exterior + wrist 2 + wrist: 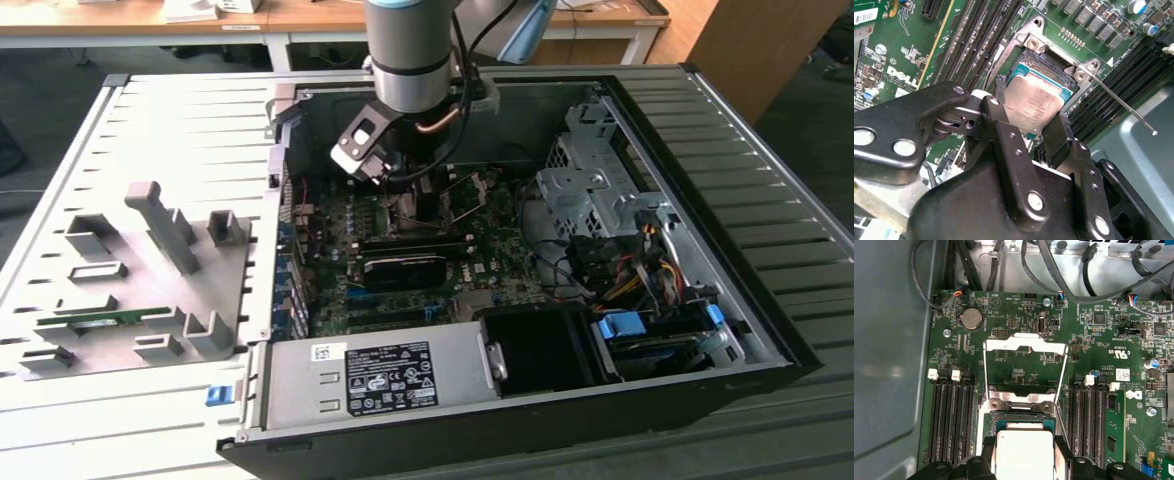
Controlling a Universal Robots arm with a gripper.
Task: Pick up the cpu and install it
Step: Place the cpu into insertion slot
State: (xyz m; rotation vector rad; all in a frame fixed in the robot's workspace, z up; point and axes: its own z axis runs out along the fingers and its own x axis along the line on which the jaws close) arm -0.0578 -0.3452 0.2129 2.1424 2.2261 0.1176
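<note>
The arm [407, 50] is a smooth silver-grey tube with a light blue band at its upper end and a light blue joint cap [523, 30] beside it. A thin black cable [462, 70] runs along its side. Under the tube sits a black-and-grey wrist block [363, 148]. In the second wrist view the gripper [1021, 112] is matte black metal: flat linkage bars, two slab-like fingers [1006, 145] dotted with small dark screw holes, and round bright steel pins [904, 147] at the joints
</note>
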